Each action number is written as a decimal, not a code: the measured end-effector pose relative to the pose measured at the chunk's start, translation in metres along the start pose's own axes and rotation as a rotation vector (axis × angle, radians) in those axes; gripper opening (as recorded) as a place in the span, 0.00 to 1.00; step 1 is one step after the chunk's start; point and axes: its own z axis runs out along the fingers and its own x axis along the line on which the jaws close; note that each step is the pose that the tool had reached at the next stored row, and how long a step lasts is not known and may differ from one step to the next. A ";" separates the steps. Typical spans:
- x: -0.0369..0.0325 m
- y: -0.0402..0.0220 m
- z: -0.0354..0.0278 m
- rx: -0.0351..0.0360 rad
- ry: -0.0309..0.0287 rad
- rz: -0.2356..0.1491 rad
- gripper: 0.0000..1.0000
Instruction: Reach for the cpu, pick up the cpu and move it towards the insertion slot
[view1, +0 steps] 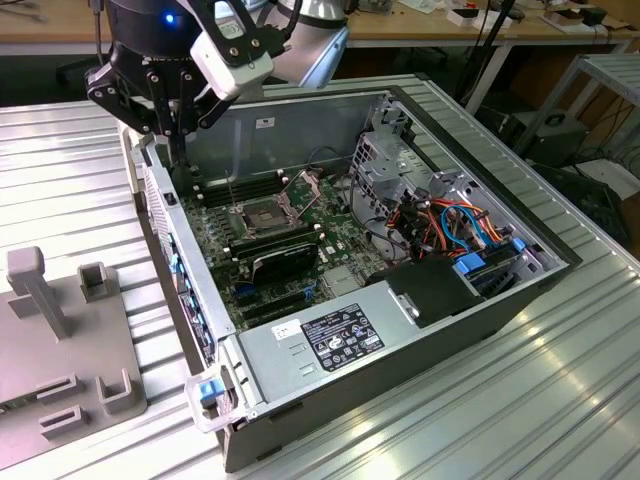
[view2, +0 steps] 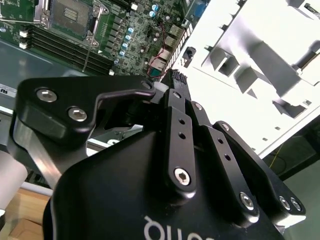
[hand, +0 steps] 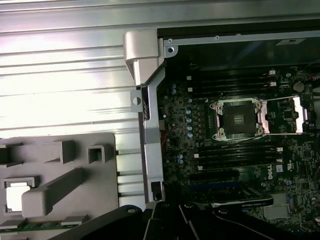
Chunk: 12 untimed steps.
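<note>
The cpu is a pale square chip lying flat in a recess of the grey fixture plate, outside the computer case. The insertion slot is the square metal-framed socket on the green motherboard, its frame lifted and its dark centre bare; both wrist views show this socket. My gripper hangs above the case's rear corner at the exterior view's left, between fixture and socket. Its fingers look shut with nothing in them, their tips near the case wall.
The open computer case lies on a ribbed metal table. Inside are memory slots, a black graphics card, a drive cage and coloured cables. The fixture plate carries upright posts and blocks at the exterior view's left.
</note>
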 end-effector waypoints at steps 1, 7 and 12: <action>0.0011 -0.0001 0.0000 0.0000 0.0000 0.000 0.11; 0.0058 -0.0004 -0.0001 0.0000 0.0000 0.000 0.11; 0.0101 -0.0008 -0.0001 0.0000 0.0000 0.000 0.11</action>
